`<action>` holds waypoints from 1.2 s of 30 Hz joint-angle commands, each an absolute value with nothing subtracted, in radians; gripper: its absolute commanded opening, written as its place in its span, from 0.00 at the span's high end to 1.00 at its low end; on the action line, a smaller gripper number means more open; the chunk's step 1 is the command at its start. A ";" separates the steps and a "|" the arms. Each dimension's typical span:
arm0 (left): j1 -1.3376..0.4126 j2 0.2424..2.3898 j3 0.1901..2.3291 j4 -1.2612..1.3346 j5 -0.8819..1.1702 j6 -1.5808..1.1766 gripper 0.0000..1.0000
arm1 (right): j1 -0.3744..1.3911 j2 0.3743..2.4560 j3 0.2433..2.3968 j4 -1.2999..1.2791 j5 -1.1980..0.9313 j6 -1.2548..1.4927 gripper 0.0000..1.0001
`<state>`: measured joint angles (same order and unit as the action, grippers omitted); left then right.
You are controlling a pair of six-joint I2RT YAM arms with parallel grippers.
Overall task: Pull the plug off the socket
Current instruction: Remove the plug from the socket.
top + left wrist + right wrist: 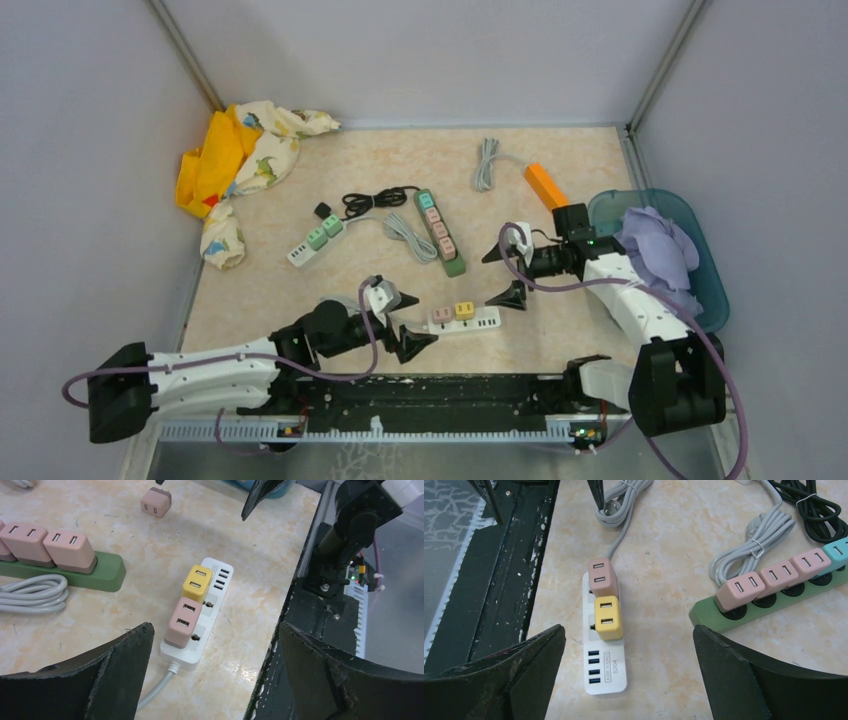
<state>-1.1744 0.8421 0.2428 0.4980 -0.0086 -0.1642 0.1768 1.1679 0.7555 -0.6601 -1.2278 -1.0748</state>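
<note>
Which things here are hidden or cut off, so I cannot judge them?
Left wrist view: cable of the white strip vanishes behind a gripper finger.
Right wrist view: the picture edge cuts off the green strip.
Top view: a purple cloth hides the rest of the bin.

counter (250,545): smooth, faint gloss, marbled stone look
white strip (215,597): glossy hard plastic, ahead of left jaws
pink plug (183,622), yellow plug (198,582): smooth matt plastic
green strip (769,605): matt plastic, ahead of right jaws
jaws: black, matt, rough plastic
</note>
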 commanded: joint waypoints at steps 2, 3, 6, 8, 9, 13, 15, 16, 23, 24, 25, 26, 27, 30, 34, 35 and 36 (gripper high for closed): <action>-1.150 0.898 0.304 0.435 -0.014 -0.072 0.00 | 0.184 1.186 0.830 -0.734 -1.224 -1.189 0.01; -1.143 0.910 0.315 0.419 -0.003 -0.063 0.00 | 0.184 1.190 0.830 -0.736 -1.221 -1.190 0.01; -1.111 0.939 0.322 0.421 0.053 -0.069 0.00 | 0.185 1.203 0.831 -0.737 -1.219 -1.191 0.01; -1.105 0.950 0.311 0.458 0.080 -0.104 0.00 | 0.189 1.205 0.839 -0.740 -1.209 -1.187 0.01; -1.105 0.954 0.305 0.478 0.096 -0.119 0.00 | 0.193 1.206 0.844 -0.742 -1.201 -1.182 0.01; -1.104 0.966 0.277 0.516 0.149 -0.158 0.00 | 0.236 1.211 0.861 -0.721 -1.155 -1.129 0.01; -1.104 0.962 0.256 0.546 0.145 -0.176 0.02 | 0.293 1.218 0.852 -0.687 -1.108 -1.097 0.01; -1.104 0.959 0.242 0.571 0.147 -0.186 0.03 | 0.333 1.223 0.844 -0.667 -1.069 -1.086 0.02; -1.105 0.957 0.162 0.697 0.118 -0.228 0.05 | 0.547 1.267 0.822 -0.563 -0.840 -1.022 0.04; -1.105 0.962 0.160 0.686 0.108 -0.225 0.06 | 0.559 1.270 0.821 -0.560 -0.827 -1.018 0.06; -1.104 0.965 0.158 0.679 0.101 -0.217 0.06 | 0.569 1.274 0.819 -0.556 -0.818 -1.017 0.08; -1.104 0.967 0.156 0.673 0.095 -0.204 0.06 | 0.580 1.276 0.815 -0.551 -0.808 -1.015 0.10; -1.104 0.970 0.153 0.677 0.088 -0.193 0.07 | 0.589 1.278 0.811 -0.547 -0.800 -1.016 0.12; -1.104 0.979 0.137 0.716 0.099 -0.129 0.06 | 0.621 1.296 0.809 -0.546 -0.775 -1.022 0.18; -1.105 1.001 0.100 0.812 0.106 -0.039 0.06 | 0.666 1.337 0.826 -0.562 -0.710 -1.031 0.31; -1.104 1.007 0.100 0.822 0.102 -0.025 0.06 | 0.674 1.345 0.827 -0.568 -0.692 -1.035 0.34; -1.105 1.016 0.106 0.822 0.093 -0.016 0.06 | 0.683 1.350 0.827 -0.570 -0.683 -1.039 0.35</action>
<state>-1.1080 0.9924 0.1154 0.7158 0.1013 -0.1051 0.6464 1.3266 0.8116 -0.5755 -0.7483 -1.0279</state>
